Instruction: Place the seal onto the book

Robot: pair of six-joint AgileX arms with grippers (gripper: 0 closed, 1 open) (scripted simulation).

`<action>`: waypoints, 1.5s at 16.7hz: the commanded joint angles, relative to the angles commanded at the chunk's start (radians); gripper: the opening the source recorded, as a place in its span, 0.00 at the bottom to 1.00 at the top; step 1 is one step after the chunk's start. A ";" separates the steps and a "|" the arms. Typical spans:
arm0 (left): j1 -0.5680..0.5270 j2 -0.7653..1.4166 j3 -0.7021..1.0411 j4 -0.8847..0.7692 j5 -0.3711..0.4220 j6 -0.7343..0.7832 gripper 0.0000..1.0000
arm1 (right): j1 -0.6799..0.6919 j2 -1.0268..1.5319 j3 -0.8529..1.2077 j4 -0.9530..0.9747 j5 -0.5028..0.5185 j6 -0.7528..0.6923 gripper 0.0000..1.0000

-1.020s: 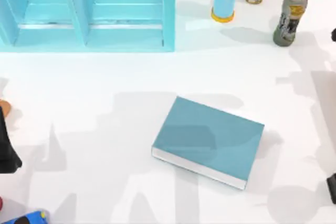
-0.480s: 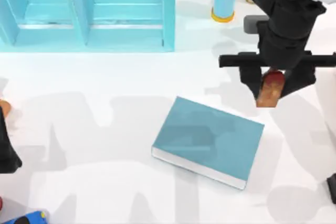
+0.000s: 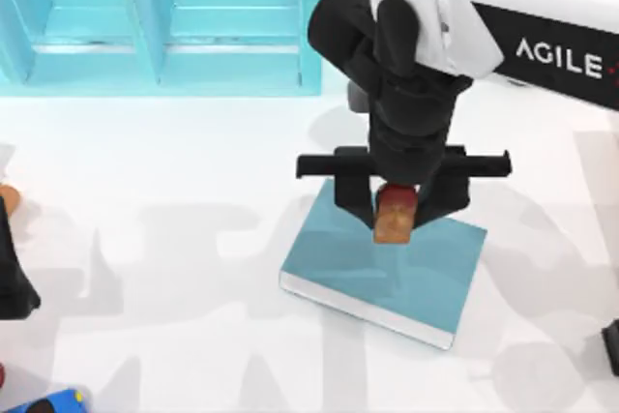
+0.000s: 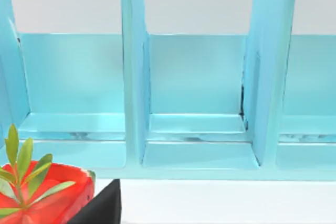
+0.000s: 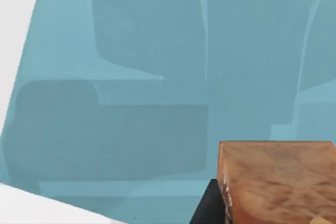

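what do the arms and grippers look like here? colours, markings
The right arm has a glossy white shell, with a black panel lettered AGILE in white, and black rounded wrist segments. The right gripper is black: a wide crossbar with two stubby fingers below it. The left arm, at the table's left edge, shows as plain black.

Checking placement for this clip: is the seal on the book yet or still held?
Still held. The right claw grips the seal over the book; whether its base touches the cover, cannot tell.

You see a light-blue shelf unit (image 3: 164,21) standing along the table's (image 3: 145,239) far edge, toward the left corner. A red pot with green leaves (image 4: 39,192) sits in front of it.
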 joint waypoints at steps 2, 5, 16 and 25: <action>0.000 0.000 0.000 0.000 0.000 0.000 1.00 | -0.004 -0.003 -0.002 -0.002 -0.002 0.001 0.00; 0.000 0.000 0.000 0.000 0.000 0.000 1.00 | -0.001 -0.003 0.012 -0.015 0.000 0.000 0.00; 0.000 0.000 0.000 0.000 0.000 0.000 1.00 | 0.000 -0.003 0.016 -0.018 0.000 0.000 0.53; 0.000 0.000 0.000 0.000 0.000 0.000 1.00 | 0.000 -0.003 0.016 -0.018 0.000 0.000 1.00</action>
